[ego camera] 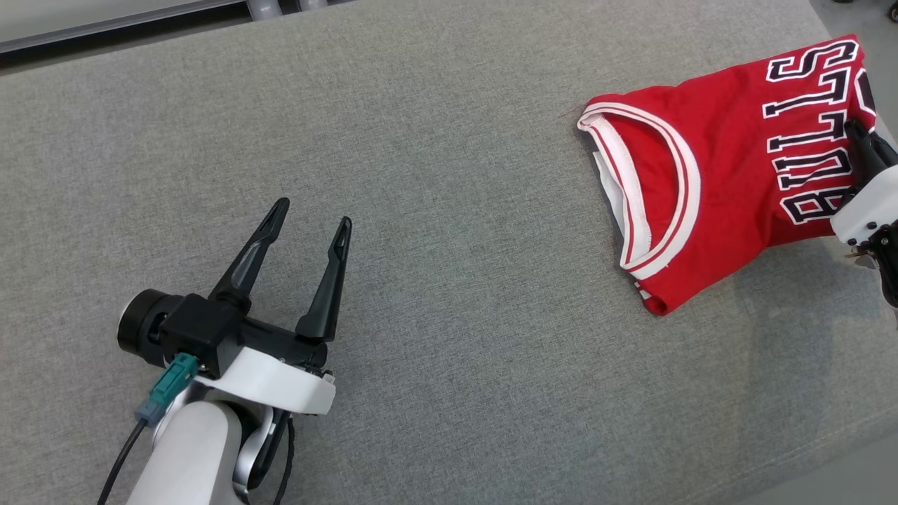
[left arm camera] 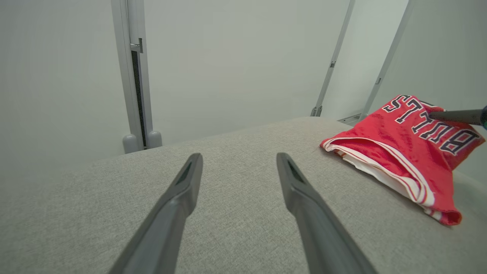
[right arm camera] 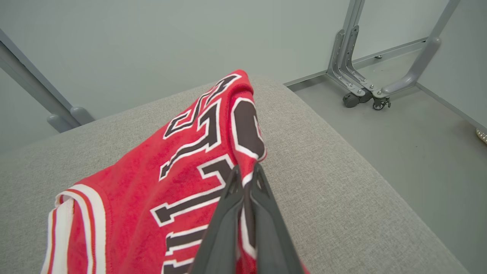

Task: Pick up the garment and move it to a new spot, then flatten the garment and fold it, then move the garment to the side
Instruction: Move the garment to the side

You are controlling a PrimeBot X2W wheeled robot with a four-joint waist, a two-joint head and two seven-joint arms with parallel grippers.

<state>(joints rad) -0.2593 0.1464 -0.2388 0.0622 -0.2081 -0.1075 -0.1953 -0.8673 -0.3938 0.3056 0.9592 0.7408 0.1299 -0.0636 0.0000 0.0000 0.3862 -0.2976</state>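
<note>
Just now, at the far right of the grey cloth-covered table (ego camera: 449,294), we find the red jersey (ego camera: 722,168) bunched and folded over itself. Its white-trimmed neck opening (ego camera: 652,186) is turned toward the middle of the table and its dark, white-edged lettering (ego camera: 807,144) runs toward the table's right edge. The right gripper (ego camera: 857,133) reaches in from that edge, its two dark fingers pressed together on a fold of the cloth among the letters. From the right wrist camera we look along those fingers (right arm camera: 224,228) as they clamp the jersey (right arm camera: 144,198): a ridge of red cloth stands up past their tips, while the rest slopes down to the table. Beyond the table's corner lie a pale floor (right arm camera: 411,144) and a metal frame (right arm camera: 352,57) on small wheels.

Well apart from the jersey, at the lower left of the head view, the left gripper (ego camera: 312,213) is held over bare table with its fingers spread wide. A black cable (ego camera: 119,456) with a teal plug trails from its wrist. From the left wrist camera we see the same open fingers (left arm camera: 179,201) pointing across the table toward a pale wall (left arm camera: 236,64), with the jersey (left arm camera: 411,152) off to their right, its pinched edge held up by the other arm's dark fingers and its neck end resting on the table
</note>
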